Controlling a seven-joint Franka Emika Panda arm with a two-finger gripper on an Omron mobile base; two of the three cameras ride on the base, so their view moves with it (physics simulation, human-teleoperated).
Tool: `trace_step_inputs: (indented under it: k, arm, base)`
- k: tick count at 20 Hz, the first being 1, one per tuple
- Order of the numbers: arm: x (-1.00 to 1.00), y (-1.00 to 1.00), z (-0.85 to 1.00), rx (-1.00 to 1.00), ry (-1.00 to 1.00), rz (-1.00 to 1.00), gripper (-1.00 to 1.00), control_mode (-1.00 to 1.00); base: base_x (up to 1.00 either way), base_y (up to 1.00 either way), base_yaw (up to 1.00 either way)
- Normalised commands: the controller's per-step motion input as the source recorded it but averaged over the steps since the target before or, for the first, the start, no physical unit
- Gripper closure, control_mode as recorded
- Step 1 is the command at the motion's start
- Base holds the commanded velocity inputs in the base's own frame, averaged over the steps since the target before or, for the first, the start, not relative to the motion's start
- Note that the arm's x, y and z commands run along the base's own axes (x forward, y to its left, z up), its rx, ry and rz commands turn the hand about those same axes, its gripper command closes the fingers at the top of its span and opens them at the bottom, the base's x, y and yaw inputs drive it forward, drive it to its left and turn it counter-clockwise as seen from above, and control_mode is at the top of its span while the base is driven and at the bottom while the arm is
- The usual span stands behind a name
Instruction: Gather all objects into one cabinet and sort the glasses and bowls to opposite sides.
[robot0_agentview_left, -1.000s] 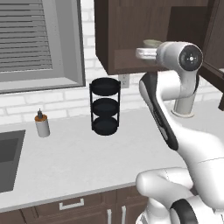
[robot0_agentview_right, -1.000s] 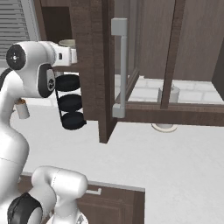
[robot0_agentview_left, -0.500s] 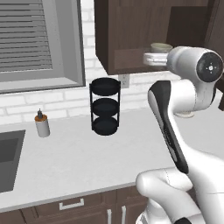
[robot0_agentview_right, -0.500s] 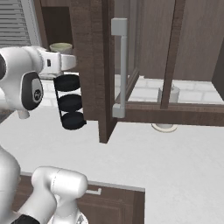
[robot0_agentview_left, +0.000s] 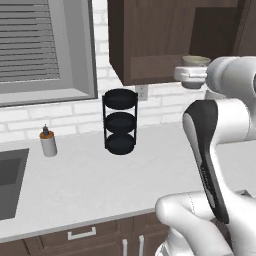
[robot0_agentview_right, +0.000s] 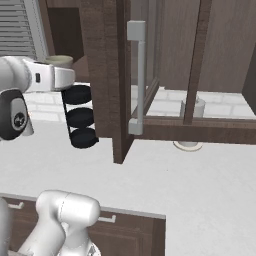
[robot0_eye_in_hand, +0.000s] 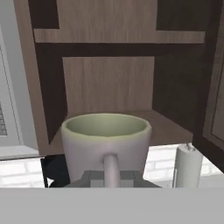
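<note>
Jaws clenched on the handle of the grey-beige mug, which sits upright right at the camera in the hand view, its pale greenish inside open to the top and its handle turned toward the hand; in the left base view the mug shows above the white wrist, held in the air just before the lower edge of a dark-brown wall cabinet, well above the worktop; in the right base view the mug rides at the end of the white forearm, left of an open cabinet door with a long grey handle; beyond the mug the hand view looks into the cabinet, at a bare wooden floor board and a shelf board higher up; on the worktop stands a black three-tier rack against the white brick wall, and further left a small white bottle near the sink; a paper towel roll stands on the worktop behind the door.
</note>
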Motion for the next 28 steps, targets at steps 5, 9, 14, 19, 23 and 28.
trace_step_inputs:
  k: [5, 9, 14, 19, 23, 28]
  arm:
    - [-0.79, 0.0, 0.0, 0.0, 0.07, 0.0, 1.0, -1.0]
    - [-0.54, 0.0, 0.0, 0.0, 0.07, 0.0, 1.0, -1.0]
    - [-0.09, 0.0, -0.07, 0.0, 0.04, 0.0, 1.0, -1.0]
    - [-0.25, 0.0, -0.24, 0.0, 0.0, 0.02, 1.0, -1.0]
    - [-0.28, 0.0, -0.09, 0.0, 0.0, 0.04, 1.0, -1.0]
    - [-0.05, 0.0, 0.0, 0.0, 0.0, 0.04, 1.0, -1.0]
  base:
    - [0.0, 0.0, 0.0]
    - [0.0, 0.0, 0.0]
    - [0.0, 0.0, 0.0]
    - [0.0, 0.0, 0.0]
    - [0.0, 0.0, 0.0]
    - [0.0, 0.0, 0.0]
